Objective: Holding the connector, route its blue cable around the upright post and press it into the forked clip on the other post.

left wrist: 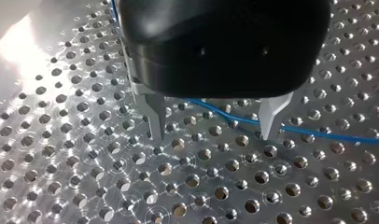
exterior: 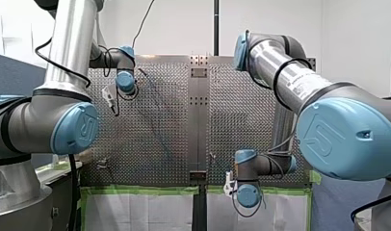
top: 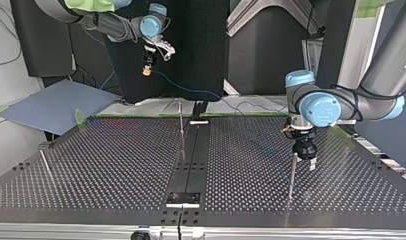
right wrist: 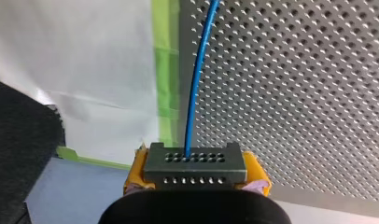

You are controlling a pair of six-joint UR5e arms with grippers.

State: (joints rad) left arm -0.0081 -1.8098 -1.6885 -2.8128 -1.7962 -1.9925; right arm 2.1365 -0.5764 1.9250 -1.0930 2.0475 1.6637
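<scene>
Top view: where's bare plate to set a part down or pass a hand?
Freest: the left half of the perforated table in that view, between the edge post and the centre post. Also the nearest right corner, beyond the right post. Crowded: around my left tool, open beside that post, where the blue cable crosses the plate.

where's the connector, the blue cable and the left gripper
connector (right wrist: 195,167): right wrist view, grey holed face
blue cable (right wrist: 196,84): right wrist view, stretch beyond the connector
left gripper (left wrist: 213,136): left wrist view, midway between fingertips
</scene>
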